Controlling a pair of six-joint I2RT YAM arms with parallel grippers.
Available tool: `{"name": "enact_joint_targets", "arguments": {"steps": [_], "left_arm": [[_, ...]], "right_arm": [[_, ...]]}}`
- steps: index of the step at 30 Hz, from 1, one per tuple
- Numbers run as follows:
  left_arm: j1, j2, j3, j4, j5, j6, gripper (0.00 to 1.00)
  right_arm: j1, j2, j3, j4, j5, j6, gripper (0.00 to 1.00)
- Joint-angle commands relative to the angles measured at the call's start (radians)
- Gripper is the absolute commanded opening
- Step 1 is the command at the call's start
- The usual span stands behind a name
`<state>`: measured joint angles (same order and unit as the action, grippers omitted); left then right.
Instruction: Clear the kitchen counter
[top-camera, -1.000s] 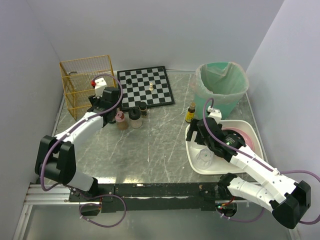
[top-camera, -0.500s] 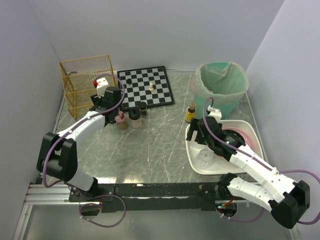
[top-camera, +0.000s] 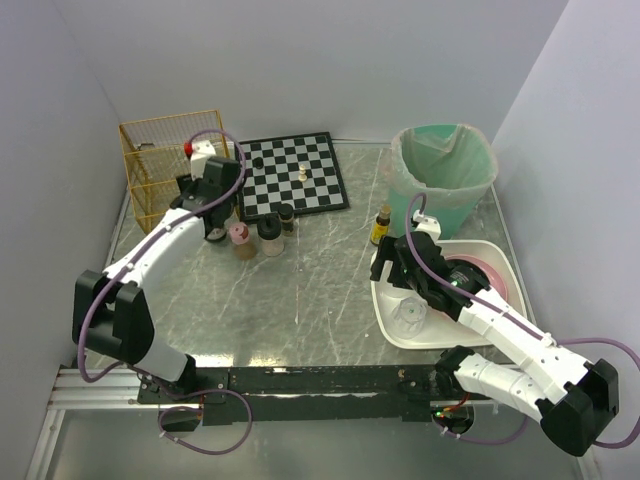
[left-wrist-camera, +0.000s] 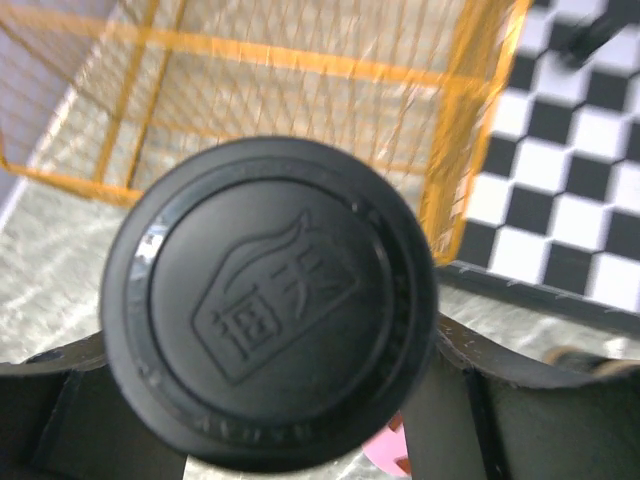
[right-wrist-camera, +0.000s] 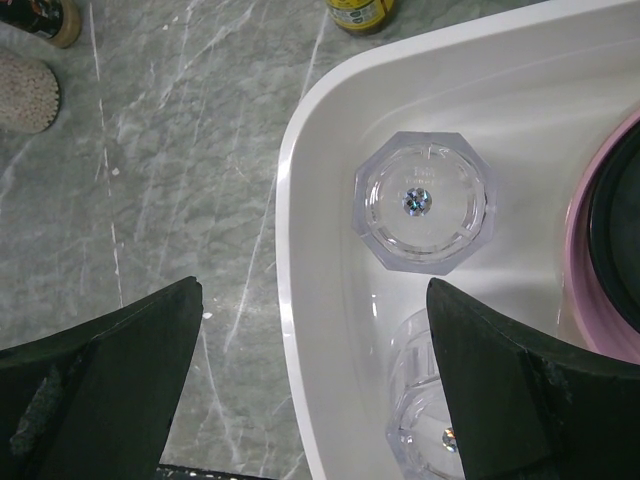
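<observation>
One grey-green counter (top-camera: 310, 290) fills the booth floor, walled at left, back and right, with the arm bases along its near edge. Most of its bare room lies in the middle and near left; the far edge is crowded. A wire basket (top-camera: 150, 160) stands in the far left corner, a chessboard (top-camera: 300, 180) is beside it at the back, and a bin (top-camera: 445, 170) is in the far right corner. A white tray (top-camera: 500, 255) lies near the right wall, holding a pink plate (top-camera: 480, 275) and two glasses (right-wrist-camera: 425, 200). Three small containers (top-camera: 270, 236) cluster just in front of the chessboard. A bottle (top-camera: 381, 228) stands between bin and tray.

The left gripper (top-camera: 213, 212) hovers just in front of the basket and beside the containers. Its fingers (left-wrist-camera: 520, 410) clasp either side of a black-lidded jar (left-wrist-camera: 270, 300), with the basket's corner post just beyond. The right gripper (right-wrist-camera: 312, 290) hangs over the tray's left rim, jaws spread wide and holding nothing. One glass is ahead of the fingers, and the other is just inside the right finger.
</observation>
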<state>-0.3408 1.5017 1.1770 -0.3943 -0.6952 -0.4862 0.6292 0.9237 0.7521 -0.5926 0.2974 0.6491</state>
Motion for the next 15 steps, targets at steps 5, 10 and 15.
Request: {"name": "enact_joint_targets", "arguments": {"steps": [5,10,15], "left_arm": [[0.022,-0.078,0.286,0.051,0.014,0.155,0.01],[0.065,-0.026,0.429,0.034,0.072,0.202,0.01],[0.088,0.018,0.542,0.054,0.097,0.258,0.01]], "right_arm": [[-0.010,0.007,0.020,0.034,-0.017,0.007,0.99],[-0.011,0.000,0.012,0.034,-0.018,0.011,1.00],[-0.016,-0.005,0.004,0.036,-0.015,0.012,1.00]]}}
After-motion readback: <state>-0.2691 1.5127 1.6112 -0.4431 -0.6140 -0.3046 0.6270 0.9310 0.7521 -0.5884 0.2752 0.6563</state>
